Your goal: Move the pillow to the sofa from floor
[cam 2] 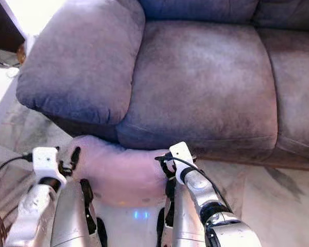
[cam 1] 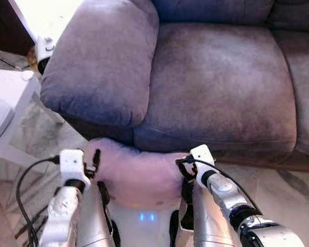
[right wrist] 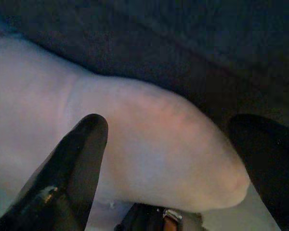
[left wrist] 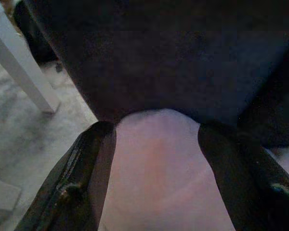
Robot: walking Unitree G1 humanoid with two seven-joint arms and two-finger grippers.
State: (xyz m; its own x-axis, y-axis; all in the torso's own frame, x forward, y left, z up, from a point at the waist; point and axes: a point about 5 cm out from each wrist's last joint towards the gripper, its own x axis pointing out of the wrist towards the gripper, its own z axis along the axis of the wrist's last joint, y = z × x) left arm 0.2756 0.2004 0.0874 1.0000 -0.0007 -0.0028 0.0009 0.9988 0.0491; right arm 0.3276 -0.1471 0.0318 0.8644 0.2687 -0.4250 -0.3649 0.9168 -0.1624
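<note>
Nearest the lens, two silver arms, cut off at the bottom edge of the head views, with a small blue glow between them low on the robot's body. Between the arms, a pale pink pillow (cam 1: pixel 136 172), held up off the marble floor (cam 1: pixel 36 134) and pressed against the front of the grey sofa (cam 1: pixel 216 87), just below the seat cushion (cam 1: pixel 221 92) and the padded armrest (cam 1: pixel 100 62). Not yet on the seat.

On the pillow's left end, the left gripper (cam 1: pixel 92 167): fingers (left wrist: pixel 89 173) apart, one on each side of the soft bulge, as seen along them in the left wrist view; actual contact hard to judge there. On the pillow's right end, the right gripper (cam 1: pixel 187 167): fingers (right wrist: pixel 74 163) likewise spread, one laid against the fabric, the other off to the side and partly cropped.

Pillow's lower edge visible between the arms, just above the torso. Wrist views dim, the sofa only a dark mass above the pillow. At far left, a white table (cam 1: pixel 5 103), cut off by the frame, with a leg showing in the left wrist view. Black cable (cam 1: pixel 26 175) looping beside the left wrist.
</note>
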